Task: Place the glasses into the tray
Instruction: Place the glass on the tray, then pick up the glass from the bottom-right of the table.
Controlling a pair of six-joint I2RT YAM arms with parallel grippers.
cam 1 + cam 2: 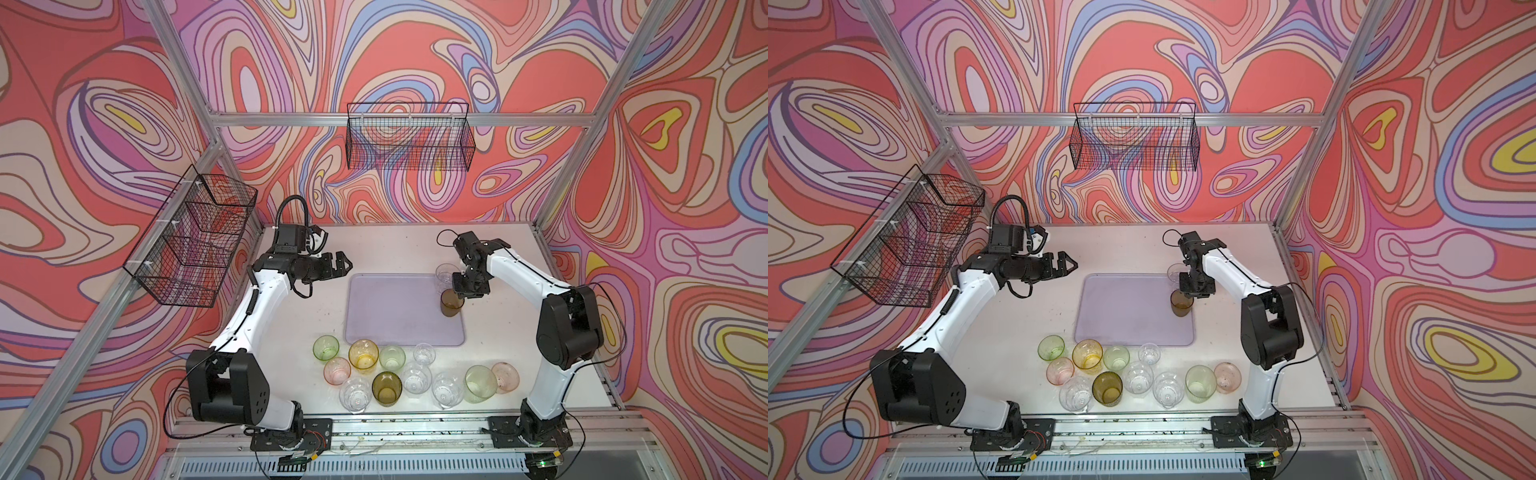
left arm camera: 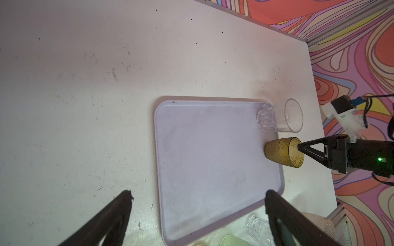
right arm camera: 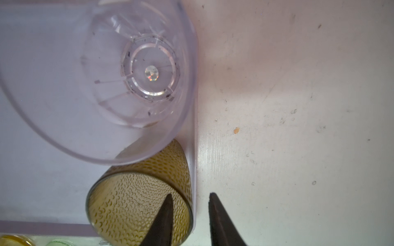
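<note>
- In both top views the tray (image 1: 395,307) (image 1: 1125,307) lies mid-table (image 1: 395,249).
- An olive glass (image 1: 451,305) (image 1: 1181,305) stands upright in the tray at its 3 o'clock edge. A clear glass (image 1: 444,274) (image 1: 1174,272) stands in the 1 o'clock corner.
- The right gripper (image 1: 461,291) (image 1: 1190,291) points down over the olive glass's rim.
- The left gripper (image 1: 343,264) (image 1: 1067,264) hovers at the tray's 10 o'clock. Its jaws are spread wide and hold nothing.
- Eleven loose glasses (image 1: 363,353) (image 1: 1087,353) cluster on the table at the tray's 6 o'clock, outside the rim.
- Left wrist view: the left gripper (image 2: 198,194) has its jaws wide apart above the near end of the tray (image 2: 209,159).
- At the far end the clear glass (image 2: 277,116) and the olive glass (image 2: 281,154) stand side by side.
- The right gripper (image 2: 300,148) has its tip at the olive glass's mouth.
- Right wrist view: the right gripper (image 3: 190,194) straddles the wall of the olive glass (image 3: 128,202), with one finger (image 3: 164,217) inside and one outside.
- Its jaws are parted, and a gap shows on each side of the wall.
- The clear glass (image 3: 106,85) stands just beside the olive glass. Both are against the rim of the tray (image 3: 32,170).
</note>
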